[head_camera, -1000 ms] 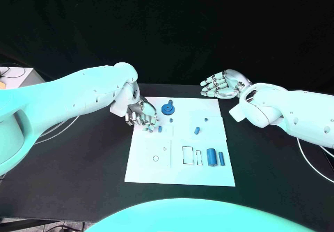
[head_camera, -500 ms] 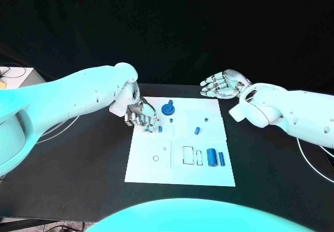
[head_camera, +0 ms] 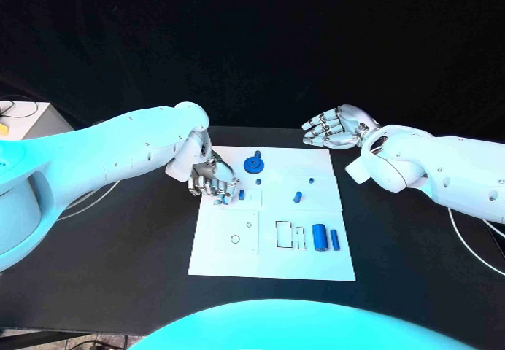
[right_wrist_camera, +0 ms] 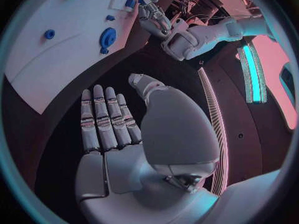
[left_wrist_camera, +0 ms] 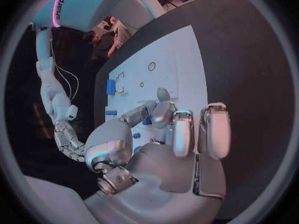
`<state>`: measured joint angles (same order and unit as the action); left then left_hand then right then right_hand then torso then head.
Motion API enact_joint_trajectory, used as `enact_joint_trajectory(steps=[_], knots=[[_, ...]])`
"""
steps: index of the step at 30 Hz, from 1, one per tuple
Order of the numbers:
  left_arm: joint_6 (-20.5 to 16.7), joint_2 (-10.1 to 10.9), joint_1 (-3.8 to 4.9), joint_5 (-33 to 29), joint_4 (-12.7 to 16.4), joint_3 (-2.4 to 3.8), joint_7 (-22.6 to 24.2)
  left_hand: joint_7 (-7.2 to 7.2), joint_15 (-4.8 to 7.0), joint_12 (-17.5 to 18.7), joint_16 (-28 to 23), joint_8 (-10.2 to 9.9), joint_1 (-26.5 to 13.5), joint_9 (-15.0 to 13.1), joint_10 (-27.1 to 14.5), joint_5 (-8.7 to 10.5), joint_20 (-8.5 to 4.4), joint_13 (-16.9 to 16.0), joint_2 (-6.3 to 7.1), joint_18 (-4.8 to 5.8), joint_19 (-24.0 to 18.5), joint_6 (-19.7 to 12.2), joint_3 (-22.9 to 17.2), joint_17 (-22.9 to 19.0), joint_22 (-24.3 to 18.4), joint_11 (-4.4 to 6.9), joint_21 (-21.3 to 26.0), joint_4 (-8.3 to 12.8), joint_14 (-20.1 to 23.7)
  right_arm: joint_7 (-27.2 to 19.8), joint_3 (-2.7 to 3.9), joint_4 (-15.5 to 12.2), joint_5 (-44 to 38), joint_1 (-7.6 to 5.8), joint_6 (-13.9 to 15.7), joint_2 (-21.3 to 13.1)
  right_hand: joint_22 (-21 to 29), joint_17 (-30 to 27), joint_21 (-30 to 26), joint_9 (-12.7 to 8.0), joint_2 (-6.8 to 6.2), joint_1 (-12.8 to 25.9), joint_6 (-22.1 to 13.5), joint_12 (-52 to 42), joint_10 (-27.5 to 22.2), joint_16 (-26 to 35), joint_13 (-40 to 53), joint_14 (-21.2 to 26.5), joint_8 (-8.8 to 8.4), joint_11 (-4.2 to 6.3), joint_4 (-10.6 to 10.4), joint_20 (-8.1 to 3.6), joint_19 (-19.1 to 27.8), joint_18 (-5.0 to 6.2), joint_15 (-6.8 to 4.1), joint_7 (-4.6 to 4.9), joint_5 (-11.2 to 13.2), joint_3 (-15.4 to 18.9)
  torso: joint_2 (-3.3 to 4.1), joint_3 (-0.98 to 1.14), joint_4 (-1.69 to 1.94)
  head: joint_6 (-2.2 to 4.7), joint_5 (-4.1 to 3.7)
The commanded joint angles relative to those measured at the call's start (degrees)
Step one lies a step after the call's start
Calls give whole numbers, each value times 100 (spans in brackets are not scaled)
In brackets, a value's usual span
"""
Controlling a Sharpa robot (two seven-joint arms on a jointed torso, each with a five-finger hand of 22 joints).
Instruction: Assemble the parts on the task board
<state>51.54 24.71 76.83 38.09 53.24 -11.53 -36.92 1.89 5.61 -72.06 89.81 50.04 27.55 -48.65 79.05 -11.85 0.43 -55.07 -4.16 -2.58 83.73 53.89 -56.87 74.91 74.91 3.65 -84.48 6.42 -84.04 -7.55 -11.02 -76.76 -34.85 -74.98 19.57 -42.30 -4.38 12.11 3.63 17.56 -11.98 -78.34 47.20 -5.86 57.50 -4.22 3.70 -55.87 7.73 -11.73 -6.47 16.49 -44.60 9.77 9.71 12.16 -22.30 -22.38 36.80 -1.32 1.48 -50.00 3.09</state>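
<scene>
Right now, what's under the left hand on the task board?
Under the left hand lies the task board, with a small blue part at its fingertips. Whether it grips the part is hidden by the fingers.

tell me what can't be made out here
- Head view: the left hand covers the task board corner, hiding any part beneath it.
- Left wrist view: fingers hide most of a small blue part; whether it is held is unclear.

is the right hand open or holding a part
Open. The right hand hovers above the table, fingers straight and nothing in the palm, beyond the task board's far right corner.
</scene>
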Motion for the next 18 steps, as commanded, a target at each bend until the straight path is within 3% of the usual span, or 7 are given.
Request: enact_joint_trajectory(steps=[1,18], knots=[[-45,-16,-5,-16,14,-3,6,-223,42,6,19,-20,373,-5,2,-35,2,-5,-307,63,185,225,-15,1509,807,8,-6,29,-596,-38,1,-9,-24,1,-85,2,6,-7,0,-6,17,47,35,33,48,20,-5,-30,-23,6,17,-1,37,60,14,294,-38,-9,-1,1,1,0,1],[-539,22,-17,243,89,-7,45,-221,42,11,19,-27,382,-12,-1,-32,2,1,-305,61,180,226,-5,1509,799,7,1,26,-596,-45,1,-5,-24,1,-92,6,6,-7,0,-6,17,47,35,33,48,20,-5,-30,-23,6,17,-1,37,60,14,294,-38,-9,-2,3,3,0,6]])
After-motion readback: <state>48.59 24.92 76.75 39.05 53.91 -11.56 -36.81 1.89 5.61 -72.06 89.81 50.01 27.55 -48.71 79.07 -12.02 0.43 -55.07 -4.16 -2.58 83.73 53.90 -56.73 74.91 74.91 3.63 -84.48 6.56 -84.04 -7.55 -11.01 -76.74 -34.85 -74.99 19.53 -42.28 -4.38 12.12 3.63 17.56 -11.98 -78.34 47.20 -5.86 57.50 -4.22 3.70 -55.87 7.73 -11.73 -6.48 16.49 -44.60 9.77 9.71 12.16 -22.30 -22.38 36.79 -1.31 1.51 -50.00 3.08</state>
